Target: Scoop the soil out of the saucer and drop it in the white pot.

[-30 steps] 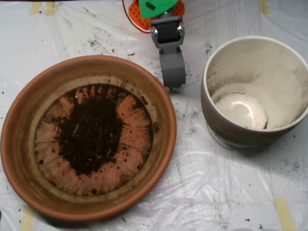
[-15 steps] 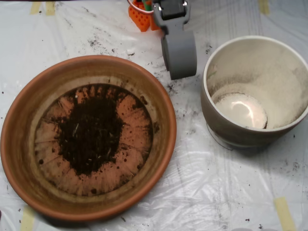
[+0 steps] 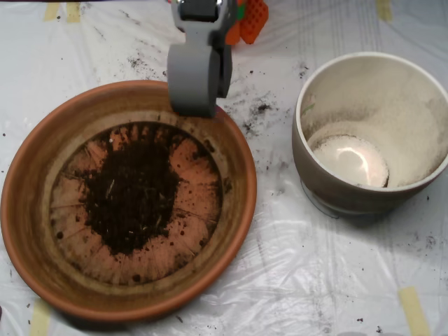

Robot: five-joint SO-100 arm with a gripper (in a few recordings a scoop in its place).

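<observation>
Dark crumbly soil (image 3: 129, 192) lies in a heap in the middle of the terracotta saucer (image 3: 24, 210), which fills the left half of the overhead view. The grey scoop (image 3: 199, 105) hangs over the saucer's far rim, above and to the right of the heap, apart from the soil. No soil shows on the scoop's outside. The white pot (image 3: 329, 189) stands at the right, tilted slightly, with a dusty inner wall and a bare pale bottom.
The arm's orange base (image 3: 252, 17) sits at the top edge behind the scoop. Soil crumbs (image 3: 260, 108) are scattered on the clear plastic sheet between saucer and pot. Yellow tape strips (image 3: 413, 308) hold the sheet at the corners.
The scoop has swung left from the gap between saucer and pot to above the saucer's far rim. Soil, saucer and pot have stayed put.
</observation>
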